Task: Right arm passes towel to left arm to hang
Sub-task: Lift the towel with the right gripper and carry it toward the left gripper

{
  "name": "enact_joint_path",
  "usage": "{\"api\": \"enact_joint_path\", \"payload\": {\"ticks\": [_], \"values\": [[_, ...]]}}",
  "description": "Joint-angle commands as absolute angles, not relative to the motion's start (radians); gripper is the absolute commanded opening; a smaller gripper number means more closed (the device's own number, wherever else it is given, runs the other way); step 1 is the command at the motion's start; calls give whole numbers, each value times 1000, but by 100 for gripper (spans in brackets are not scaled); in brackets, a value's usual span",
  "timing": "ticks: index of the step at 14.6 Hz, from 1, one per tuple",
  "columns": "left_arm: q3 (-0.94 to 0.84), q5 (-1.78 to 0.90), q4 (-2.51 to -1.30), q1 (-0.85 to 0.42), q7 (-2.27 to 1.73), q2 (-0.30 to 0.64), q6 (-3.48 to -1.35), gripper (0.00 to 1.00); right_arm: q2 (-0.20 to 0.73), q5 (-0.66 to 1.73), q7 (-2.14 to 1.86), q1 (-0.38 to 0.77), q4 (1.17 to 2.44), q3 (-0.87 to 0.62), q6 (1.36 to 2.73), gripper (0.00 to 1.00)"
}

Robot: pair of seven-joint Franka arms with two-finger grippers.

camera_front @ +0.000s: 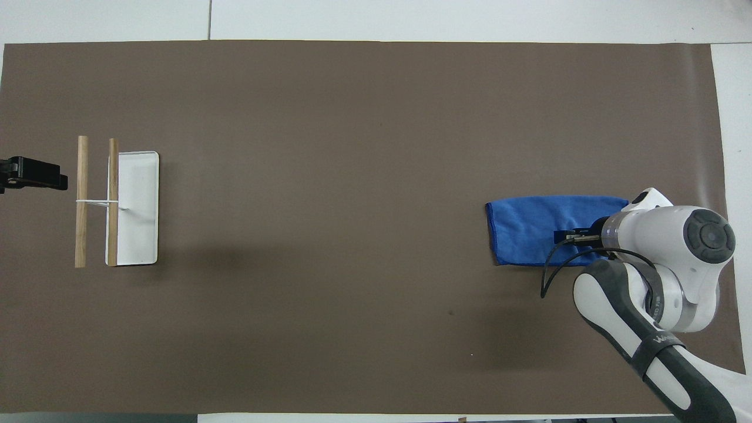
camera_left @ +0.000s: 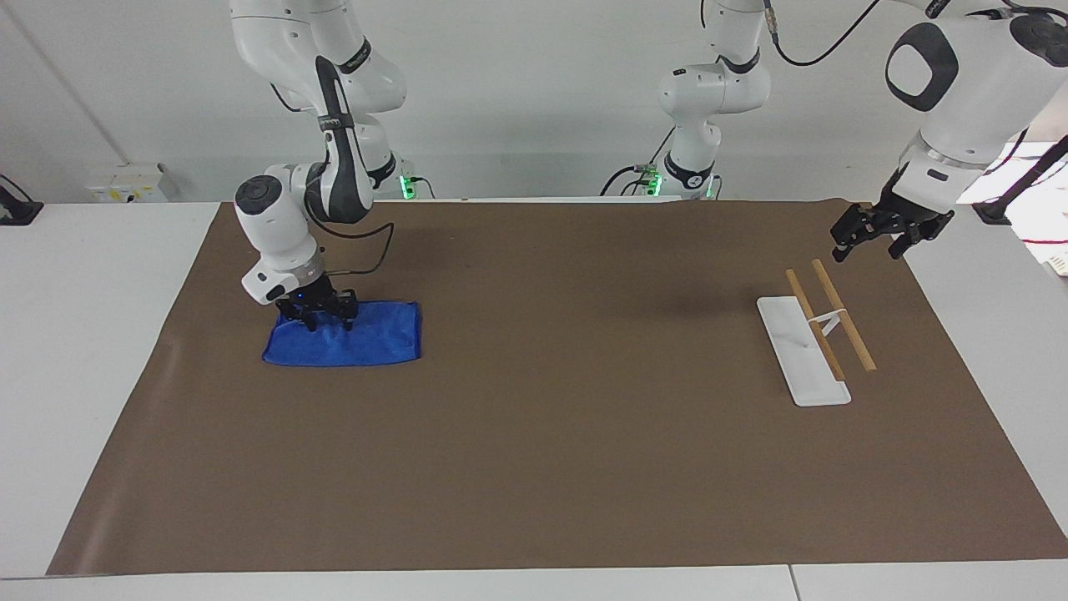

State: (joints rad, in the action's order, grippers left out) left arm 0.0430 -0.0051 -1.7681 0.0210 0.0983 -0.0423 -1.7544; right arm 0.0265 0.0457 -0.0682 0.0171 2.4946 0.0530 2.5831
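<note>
The blue towel (camera_left: 367, 340) lies flat on the brown mat at the right arm's end of the table; it also shows in the overhead view (camera_front: 526, 226). My right gripper (camera_left: 319, 323) is down at the towel's middle, fingers spread and touching the cloth; in the overhead view (camera_front: 567, 237) the wrist hides most of it. My left gripper (camera_left: 872, 244) is open and empty, held in the air beside the rack (camera_left: 834, 330) at the left arm's end, where the arm waits; its tip shows in the overhead view (camera_front: 35, 173).
The rack is a white tray (camera_front: 140, 229) with two wooden rods (camera_front: 81, 235) raised on a thin white stand. The brown mat (camera_left: 551, 434) covers most of the white table.
</note>
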Motion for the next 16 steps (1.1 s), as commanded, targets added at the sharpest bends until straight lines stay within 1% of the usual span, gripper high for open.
{"api": "enact_joint_path", "payload": {"ticks": [1,2,3,4,9,12,13,14,16], "values": [[43,8,-1784,18,94,-60,-1767,100,25,72,-94,6,2526,46,2614,43],[43,8,-1784,18,92,-60,-1767,100,25,72,-87,6,2523,46,2609,2],[43,8,-1784,17,94,-60,-1767,100,25,72,-72,6,2514,46,2599,0],[43,8,-1784,17,94,-60,-1769,100,23,72,-57,11,2488,46,2570,0],[43,8,-1784,17,94,-60,-1767,100,-5,74,24,23,2182,43,2151,0],[43,8,-1784,17,94,-60,-1767,100,-3,135,93,21,1980,-6,1938,0],[43,8,-1784,17,94,-60,-1767,100,1,146,147,23,1911,-27,1884,0],[43,8,-1784,17,92,-60,-1767,100,5,159,194,21,1860,-56,1858,0],[43,8,-1784,18,94,-60,-1767,100,18,271,320,23,1765,-96,1844,0]]}}
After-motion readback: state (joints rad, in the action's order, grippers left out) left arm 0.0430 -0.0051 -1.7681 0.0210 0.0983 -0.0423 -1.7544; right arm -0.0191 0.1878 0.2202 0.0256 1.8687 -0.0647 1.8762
